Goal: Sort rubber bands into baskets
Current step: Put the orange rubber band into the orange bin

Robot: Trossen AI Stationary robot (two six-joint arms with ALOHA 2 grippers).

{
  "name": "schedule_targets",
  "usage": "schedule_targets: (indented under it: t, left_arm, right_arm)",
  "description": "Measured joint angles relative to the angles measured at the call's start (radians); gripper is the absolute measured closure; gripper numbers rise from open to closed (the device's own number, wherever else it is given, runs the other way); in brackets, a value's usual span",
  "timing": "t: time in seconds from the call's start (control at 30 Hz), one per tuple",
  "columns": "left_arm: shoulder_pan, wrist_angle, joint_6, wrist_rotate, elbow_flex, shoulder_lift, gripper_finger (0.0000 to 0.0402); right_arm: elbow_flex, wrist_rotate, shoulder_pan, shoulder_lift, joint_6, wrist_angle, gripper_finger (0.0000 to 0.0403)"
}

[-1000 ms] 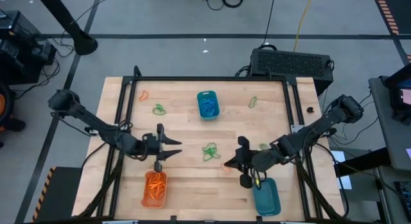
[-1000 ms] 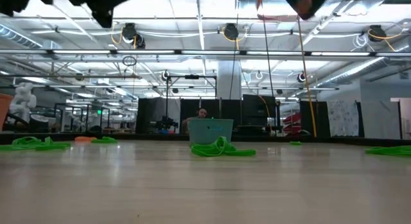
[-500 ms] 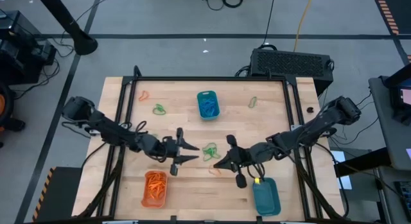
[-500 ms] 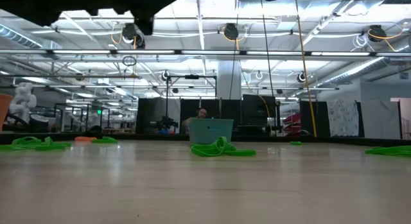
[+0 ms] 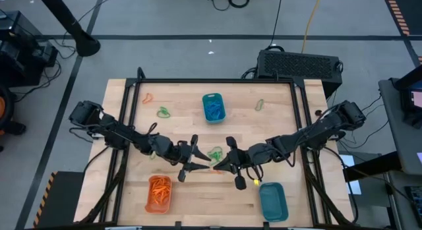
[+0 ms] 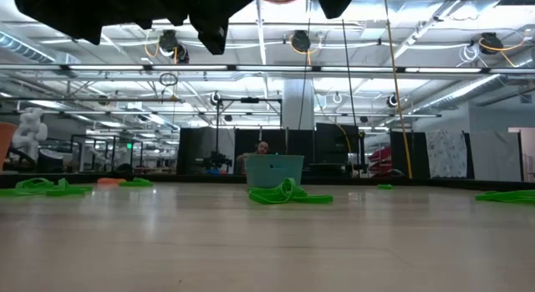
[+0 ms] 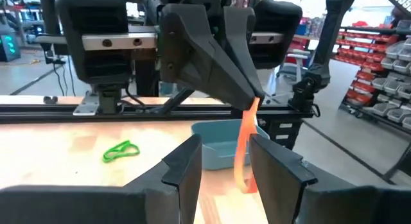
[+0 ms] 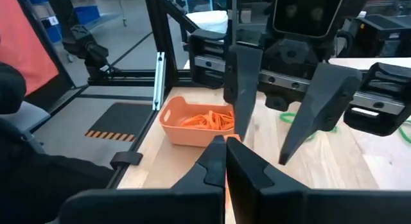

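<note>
My right gripper [image 5: 217, 167] is shut on an orange rubber band [image 7: 244, 147] above the table's middle. My left gripper [image 5: 203, 161] faces it, open. In the left wrist view the band hangs between the left gripper's two fingers [image 7: 225, 169]; I cannot tell whether they touch it. A clump of green bands [image 5: 215, 153] lies on the table just beyond both grippers. The orange basket [image 5: 158, 194] with orange bands stands at the near left. One teal basket [image 5: 273, 201] stands at the near right. The other teal basket [image 5: 213, 107], with blue bands, stands at the far middle. My right gripper pinches the orange band's upper end [image 7: 252, 107] between its two fingertips. The fingers come about level from the table's right. The band hangs slack below them, clear of the table.
Single bands lie on the far part of the table: an orange one [image 5: 147, 97], a green one [image 5: 163, 112] and another green one [image 5: 260, 105]. A black box [image 5: 300, 64] stands behind the table's far right corner. Black frame rails run along the table's sides.
My left gripper has gone from above the orange basket toward the table's middle, staying open. My right gripper has gone toward the table's left with the orange band held clear of the table. The two grippers now stand tip to tip.
</note>
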Motion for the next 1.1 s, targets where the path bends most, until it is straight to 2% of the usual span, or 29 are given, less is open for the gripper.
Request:
schedule_targets:
  t: [0.17,0.47,1.1]
  left_arm:
    - [0.003,0.0,-0.001,0.034,0.0,0.001,0.0265]
    - [0.003,-0.006,-0.001,0.036,0.0,0.001,0.0265]
    - [0.015,-0.026,-0.001,0.035,0.0,0.001,0.0265]
  right_arm:
    - [0.0,-0.001,-0.004,0.0,0.0,-0.006,0.0402]
    - [0.0,-0.005,-0.004,0.0,0.027,-0.06,0.0402]
    - [0.0,0.002,-0.037,0.0,0.015,-0.001,0.0403]
